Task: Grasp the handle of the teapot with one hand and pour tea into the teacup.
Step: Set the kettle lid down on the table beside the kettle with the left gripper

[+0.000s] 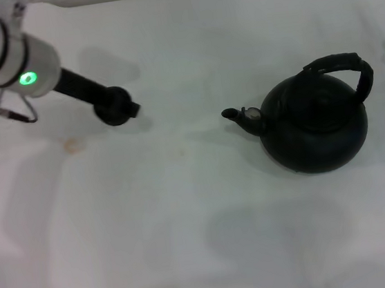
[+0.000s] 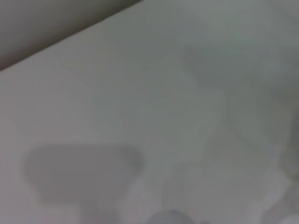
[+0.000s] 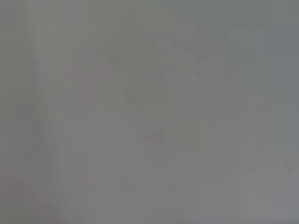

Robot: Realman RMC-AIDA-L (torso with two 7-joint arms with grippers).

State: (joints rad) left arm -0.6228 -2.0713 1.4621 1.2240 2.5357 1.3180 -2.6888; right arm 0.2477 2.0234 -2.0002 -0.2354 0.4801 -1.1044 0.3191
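Observation:
The black teapot (image 1: 316, 126) stands upright on the white table at the right of the head view. Its arched ribbed handle (image 1: 340, 64) spans its top, and its short spout (image 1: 234, 116) points left. The small round black teacup (image 1: 116, 111) sits at the upper left, well apart from the spout. My left gripper (image 1: 97, 100) reaches down from the top left, its tip at the teacup; I cannot tell whether it holds the cup. My right gripper is out of view. Both wrist views show mostly pale table surface.
A small brownish stain (image 1: 73, 145) marks the table just in front of the teacup. The left wrist view shows the table's edge with a darker area (image 2: 46, 23) beyond it.

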